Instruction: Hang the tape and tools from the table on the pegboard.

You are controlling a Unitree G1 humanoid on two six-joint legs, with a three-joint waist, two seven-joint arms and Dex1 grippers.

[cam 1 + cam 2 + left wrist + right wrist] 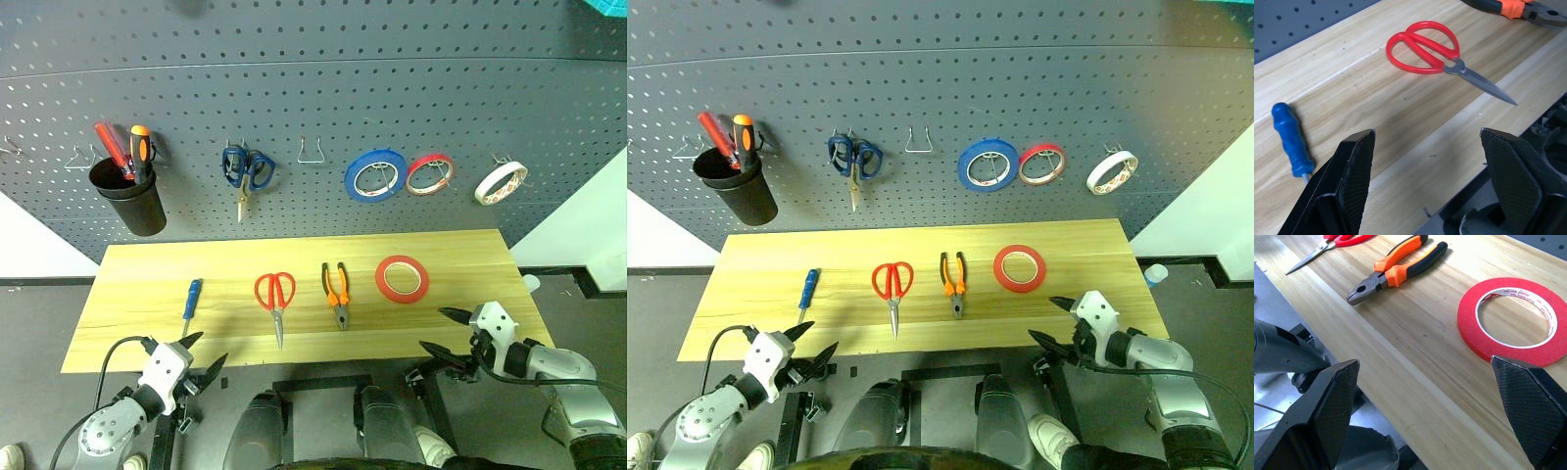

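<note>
With nothing yet hung, flat red-orange tape ring (402, 279) lies toward right end of light plank tabletop (147, 269), just ahead of right end effector (447, 332), nearer arm; both end effectors, left (203, 354) only part open, right spread wide, are empty.

Bright, even light; soft shadows; sharp.

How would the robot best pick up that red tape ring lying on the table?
Probably by the near band of the tape, from above: it lies flat, so one finger could drop into the wide hole and the other outside. The open right gripper, just off the table edge, is nearest.
</note>
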